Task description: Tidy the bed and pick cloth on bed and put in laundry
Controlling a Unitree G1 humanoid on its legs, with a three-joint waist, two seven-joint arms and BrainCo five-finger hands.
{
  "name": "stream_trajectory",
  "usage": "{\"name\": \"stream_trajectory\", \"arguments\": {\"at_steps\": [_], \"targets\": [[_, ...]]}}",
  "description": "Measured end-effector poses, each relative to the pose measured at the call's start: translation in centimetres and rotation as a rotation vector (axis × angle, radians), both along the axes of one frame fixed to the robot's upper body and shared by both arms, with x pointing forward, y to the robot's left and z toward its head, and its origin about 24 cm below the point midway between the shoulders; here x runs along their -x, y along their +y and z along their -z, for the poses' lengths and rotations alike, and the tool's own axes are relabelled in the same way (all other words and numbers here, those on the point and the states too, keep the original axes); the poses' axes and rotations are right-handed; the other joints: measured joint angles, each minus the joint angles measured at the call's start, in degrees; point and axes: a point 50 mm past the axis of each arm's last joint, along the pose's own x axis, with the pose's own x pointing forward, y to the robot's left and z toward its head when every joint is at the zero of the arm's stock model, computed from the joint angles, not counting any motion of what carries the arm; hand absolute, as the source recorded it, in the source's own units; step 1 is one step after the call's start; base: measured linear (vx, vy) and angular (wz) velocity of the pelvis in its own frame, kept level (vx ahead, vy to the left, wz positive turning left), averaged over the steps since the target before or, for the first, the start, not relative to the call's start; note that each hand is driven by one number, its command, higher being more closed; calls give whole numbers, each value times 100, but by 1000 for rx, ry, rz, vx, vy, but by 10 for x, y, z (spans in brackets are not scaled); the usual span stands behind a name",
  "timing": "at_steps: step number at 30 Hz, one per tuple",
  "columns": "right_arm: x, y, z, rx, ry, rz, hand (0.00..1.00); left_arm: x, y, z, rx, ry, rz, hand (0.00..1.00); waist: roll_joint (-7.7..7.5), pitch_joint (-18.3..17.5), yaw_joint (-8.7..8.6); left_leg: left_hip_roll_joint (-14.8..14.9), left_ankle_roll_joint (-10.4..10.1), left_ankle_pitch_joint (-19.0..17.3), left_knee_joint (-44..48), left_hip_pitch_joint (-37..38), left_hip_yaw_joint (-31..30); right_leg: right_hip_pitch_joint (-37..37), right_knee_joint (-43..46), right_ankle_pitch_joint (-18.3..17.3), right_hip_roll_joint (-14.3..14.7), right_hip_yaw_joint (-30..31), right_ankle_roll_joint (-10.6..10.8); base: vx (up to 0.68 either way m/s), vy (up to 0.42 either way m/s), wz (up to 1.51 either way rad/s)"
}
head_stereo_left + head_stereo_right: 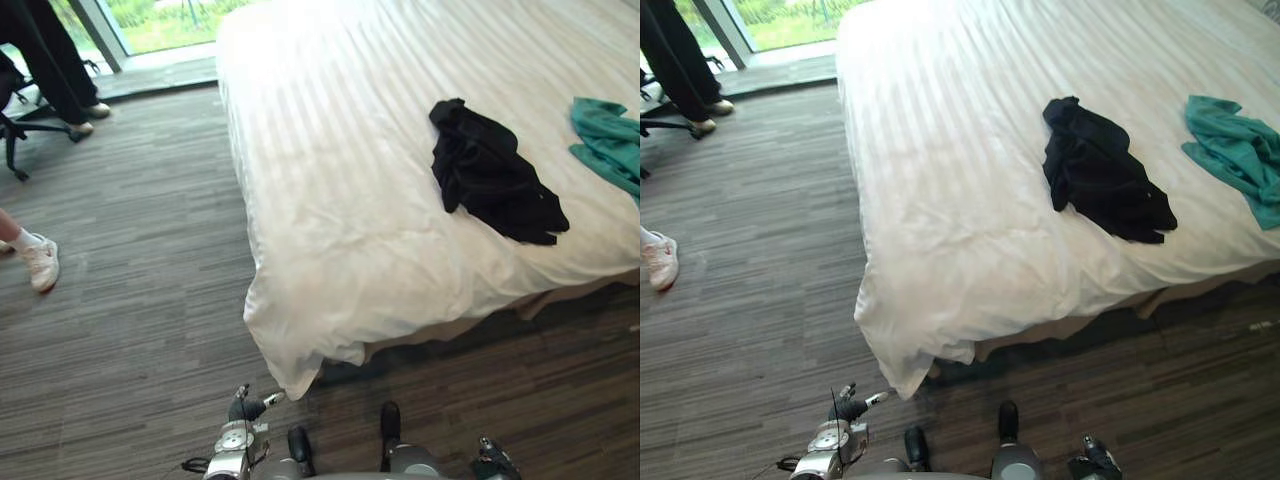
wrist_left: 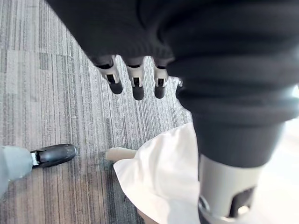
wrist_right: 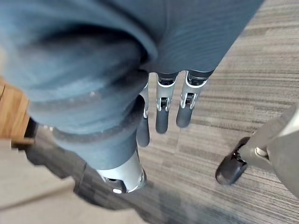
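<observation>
Fingers (image 2: 136, 88) on left hand (image 2: 159, 83) and right hand (image 3: 163, 112) hang straight, empty.

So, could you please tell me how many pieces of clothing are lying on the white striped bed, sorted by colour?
Black crumpled cloth garment: 1
Teal crumpled cloth garment: 1
Total on the white striped bed: 2

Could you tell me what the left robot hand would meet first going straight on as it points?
Probably the carpet: the left robot hand points down at it, with the duvet corner hanging beside; depth is unclear.
</observation>
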Motion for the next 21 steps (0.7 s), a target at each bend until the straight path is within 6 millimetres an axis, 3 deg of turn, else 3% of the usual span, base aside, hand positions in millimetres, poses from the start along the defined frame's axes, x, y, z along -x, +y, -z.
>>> {"name": "stream_trajectory", "arguments": {"at_steps": [3,4,5,6,7,8,9,10,12,14,15,16,17,18,20,21], "targets": [[-8,8,0,27,31,-177,0,17,6,5,-24,54,37,0,-31,-16,-8,9,-50,-139,86,255,130,179,1,-14,37,239,11,-9,0,-32],[-10,11,1,36,47,-248,0,19,8,5,-37,63,49,0,-98,-10,8,5,-31,-329,526,129,131,178,4,-12,22,373,8,-43,13,-41],[-11,13,1,39,55,-286,0,20,10,5,-43,65,51,0,-162,-10,34,15,12,-446,888,-2,-14,137,29,-12,2,476,8,-63,-29,-76],[-13,15,2,47,69,-346,0,22,11,6,-44,72,49,0,-269,-15,114,17,109,-661,1603,-247,-601,8,175,-15,-16,809,11,-67,-48,-148],[-16,13,0,69,74,-396,0,26,9,7,-31,77,33,0,-265,-10,242,65,2,-1018,2087,-327,-1299,-158,334,-84,99,1279,20,-71,-35,-186],[-16,10,0,81,78,-418,0,26,7,8,-28,80,34,0,-194,-52,289,129,-169,-1228,2217,-328,-1560,-217,389,-85,239,1508,12,-78,40,-215],[-14,5,-1,101,91,-453,0,27,4,9,-20,88,47,0,-16,-145,271,242,-340,-1678,2280,-258,-1913,-333,418,-43,475,1839,22,-101,125,-171],[-8,2,0,105,112,-455,0,24,2,9,-21,93,86,0,-2,-178,123,253,-192,-1938,2201,-158,-1948,-406,419,25,535,2032,86,-106,155,-133],[11,7,6,69,155,-436,0,12,5,6,-54,78,144,0,-243,-242,-54,45,-163,-1913,2041,-108,-1651,-584,428,63,389,2367,203,-138,171,-86],[27,16,10,35,187,-423,0,-1,9,1,-94,56,206,0,-497,-210,-46,-178,24,-1797,1813,-74,-1246,-830,420,-1,281,2757,339,-120,130,-107],[34,22,12,10,201,-412,0,-7,12,-2,-118,46,235,0,-603,-78,-61,-221,188,-1653,1764,-54,-943,-889,322,-234,234,2717,314,-88,83,-85],[37,23,12,8,207,-409,0,-11,13,-4,-125,39,239,0,-570,-5,-72,-174,253,-1594,1744,-42,-781,-907,303,-496,228,2519,269,-100,91,-113],[38,30,14,-14,208,-410,0,-10,12,-3,-123,41,239,0,-405,99,-49,4,282,-1555,1704,-24,-478,-1230,938,-576,256,1703,36,-42,85,-114],[40,26,14,-9,210,-403,0,-3,15,-1,-123,61,222,0,-335,135,-73,122,273,-1534,1597,118,-199,-1386,2064,-683,247,946,-277,-14,71,-117],[41,28,14,-9,211,-410,0,8,19,2,-125,93,211,0,-337,121,-38,157,258,-1514,1489,385,141,-1100,3143,-1117,191,314,-398,63,50,-100],[41,28,14,-6,211,-419,0,11,20,3,-127,100,208,0,-385,89,-9,94,257,-1514,1469,480,328,-955,3056,-1287,118,123,-403,105,65,-117]]}}
